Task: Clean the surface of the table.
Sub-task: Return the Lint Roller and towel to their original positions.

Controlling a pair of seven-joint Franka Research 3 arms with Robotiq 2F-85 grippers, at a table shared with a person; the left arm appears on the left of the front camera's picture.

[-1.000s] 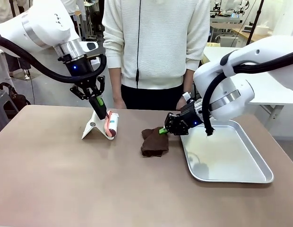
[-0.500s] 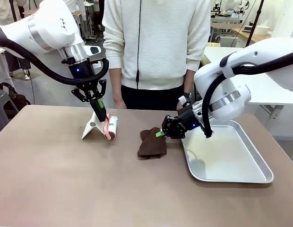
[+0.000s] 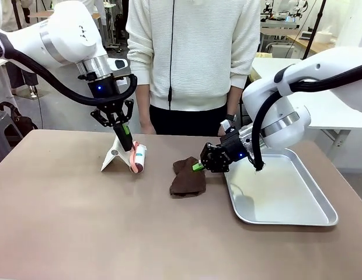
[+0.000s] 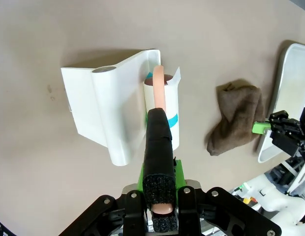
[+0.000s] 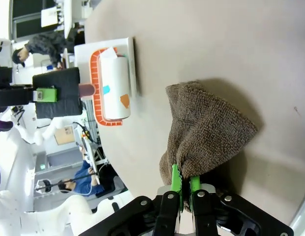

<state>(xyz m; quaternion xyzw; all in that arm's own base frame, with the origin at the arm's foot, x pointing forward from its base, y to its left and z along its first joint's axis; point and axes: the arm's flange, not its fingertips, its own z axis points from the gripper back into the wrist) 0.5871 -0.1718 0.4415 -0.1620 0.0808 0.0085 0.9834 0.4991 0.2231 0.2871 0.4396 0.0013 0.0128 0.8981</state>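
Fingers of my right gripper [image 5: 182, 189] are clenched on a crumpled brown terry cloth [image 3: 187, 177], its free end lying on the brownish-taupe tabletop [image 3: 111, 227] toward the far edge, just beside a silver metal tray [image 3: 298, 211] at the right side. My left gripper [image 4: 160, 196] clamps the black handle of a white lint roller [image 4: 161, 114] resting in its white plastic stand [image 4: 106, 110] near the far edge. Wiping looks barely begun; most of the surface remains to cover.
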